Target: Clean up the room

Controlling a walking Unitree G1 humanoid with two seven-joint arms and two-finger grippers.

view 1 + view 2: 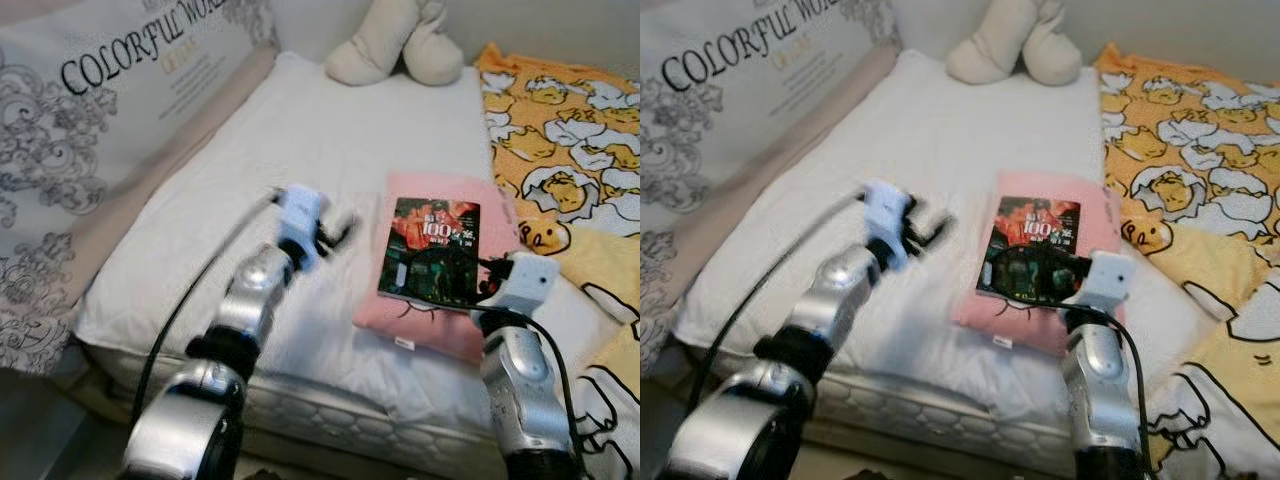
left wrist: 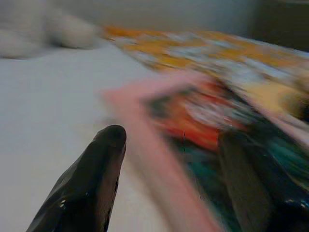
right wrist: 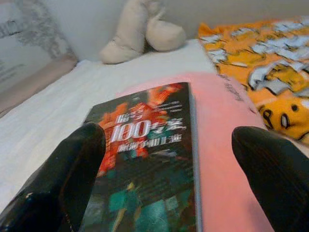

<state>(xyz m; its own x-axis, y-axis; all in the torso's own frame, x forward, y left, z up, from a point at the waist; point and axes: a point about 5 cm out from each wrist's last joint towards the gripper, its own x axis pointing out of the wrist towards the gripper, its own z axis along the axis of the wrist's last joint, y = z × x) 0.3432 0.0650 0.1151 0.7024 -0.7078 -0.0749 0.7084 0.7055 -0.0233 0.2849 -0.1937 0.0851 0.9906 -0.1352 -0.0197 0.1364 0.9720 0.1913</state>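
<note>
So the book (image 1: 436, 250) is lying flat on a pink cushion (image 1: 420, 325) on the white bed (image 1: 300, 130). Right gripper (image 3: 169, 169) sits at the book's right edge, jaws spread wide with the cover between them. Left gripper (image 1: 340, 228) hovers just left of the cushion, jaws open too. Plush toy (image 1: 395, 40) at the far end, yellow blanket (image 1: 570, 130) on the right.

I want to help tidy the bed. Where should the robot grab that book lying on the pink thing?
Probably by its near short edge, coming from the foot of the bed. The book lies flat on the pink cloth, so only the edges give a hold. The right gripper is open at the book's right edge; the soft cloth should let a finger slip under.
</note>
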